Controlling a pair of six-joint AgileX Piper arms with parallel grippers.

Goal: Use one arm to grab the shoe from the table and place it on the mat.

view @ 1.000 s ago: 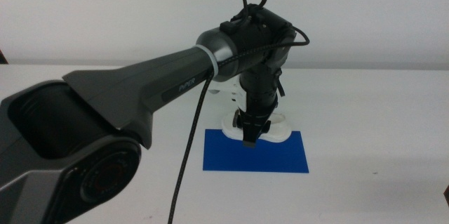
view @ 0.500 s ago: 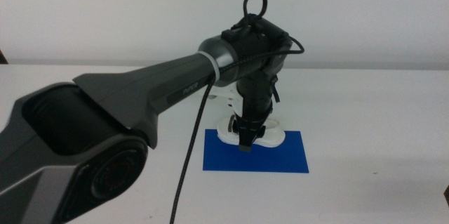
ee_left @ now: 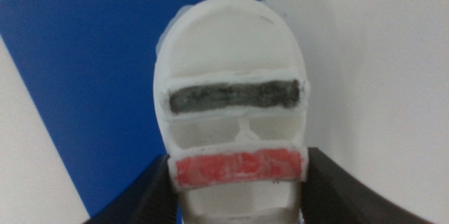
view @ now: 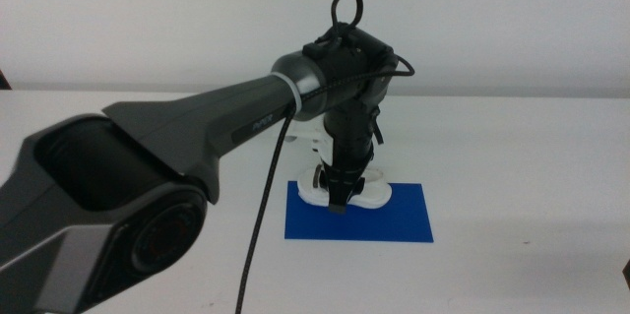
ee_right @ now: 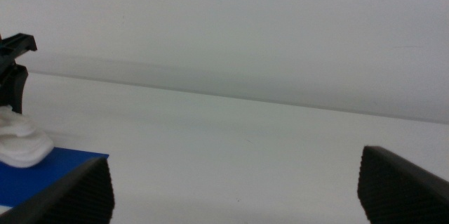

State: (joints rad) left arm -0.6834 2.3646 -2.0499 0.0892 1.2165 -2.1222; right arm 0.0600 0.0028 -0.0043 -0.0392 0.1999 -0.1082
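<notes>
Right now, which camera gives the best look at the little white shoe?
The left wrist view: the shoe fills it, dark and red straps clear, held in the left pincer over the mat. The middle view has it small, half hidden by the arm. The right wrist view catches only one white end.

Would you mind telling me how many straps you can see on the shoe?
2: a dark strap across the shoe, and a red strap between the left pincer's jaws. More may be hidden.
</notes>
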